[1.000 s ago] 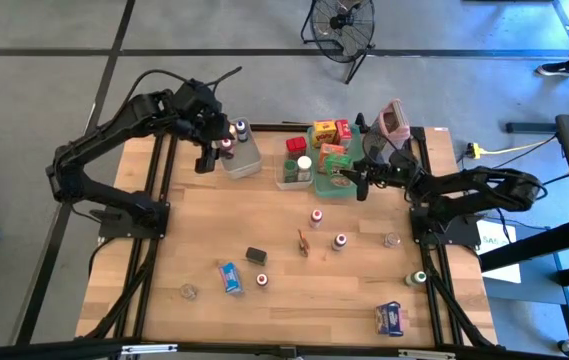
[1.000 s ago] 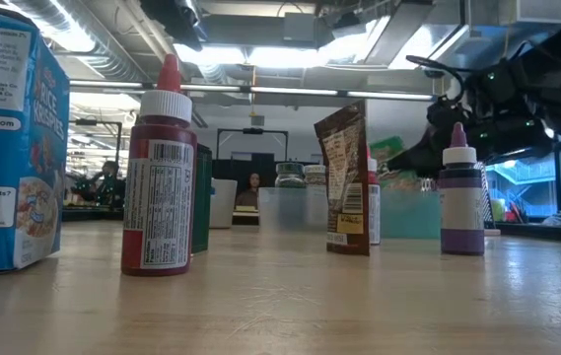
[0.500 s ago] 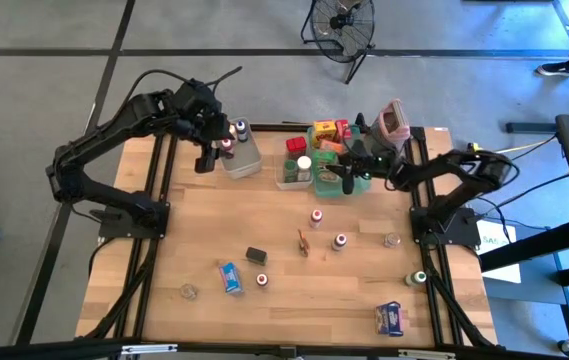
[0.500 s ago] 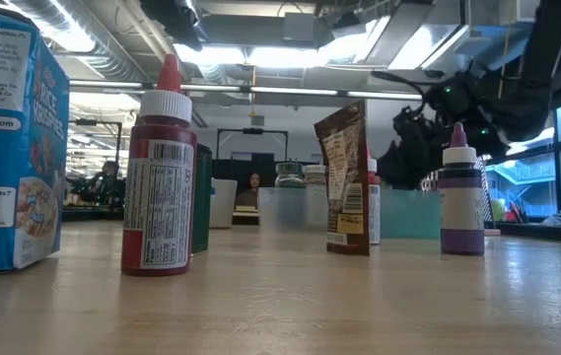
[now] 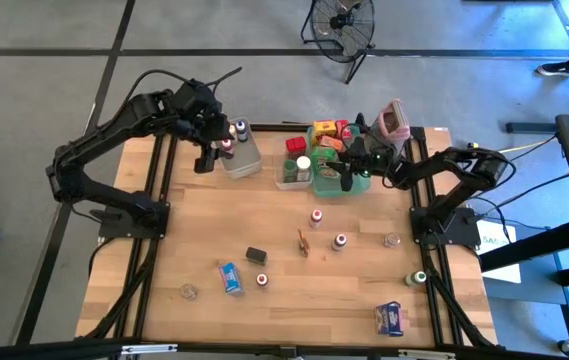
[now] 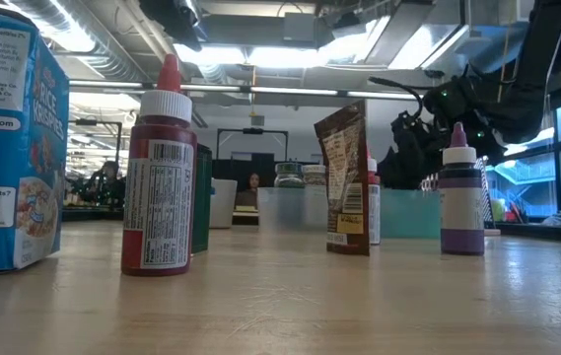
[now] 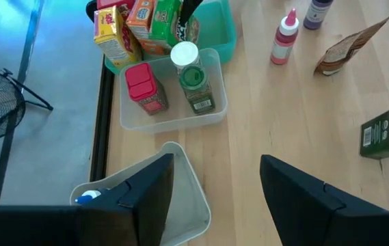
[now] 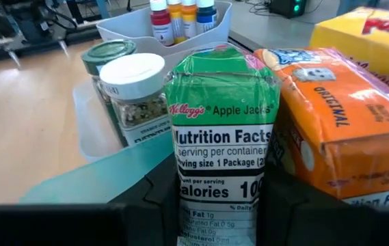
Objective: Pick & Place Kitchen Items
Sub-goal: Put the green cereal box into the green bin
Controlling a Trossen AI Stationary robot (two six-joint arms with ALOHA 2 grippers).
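1. Over the teal tray (image 5: 336, 186), the right tool (image 8: 221, 198) grips a green Apple Jacks box (image 8: 221, 137), an orange box (image 8: 334, 123) pressed beside it.
2. The right wrist view reveals that grip.
3. The left tool (image 7: 215, 184), fingers apart and empty, hovers at the grey bin (image 7: 191, 205) of bottles.

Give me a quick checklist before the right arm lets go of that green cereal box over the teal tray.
1. Right gripper shut on the green Apple Jacks box: ok.
2. Box over the teal tray, judged from above: ok.
3. Box bottom resting on the tray floor: cannot tell, hidden.
4. Space beside the orange box: not ok, they look pressed together.
5. Left gripper away from the tray, open at the grey bin: ok.
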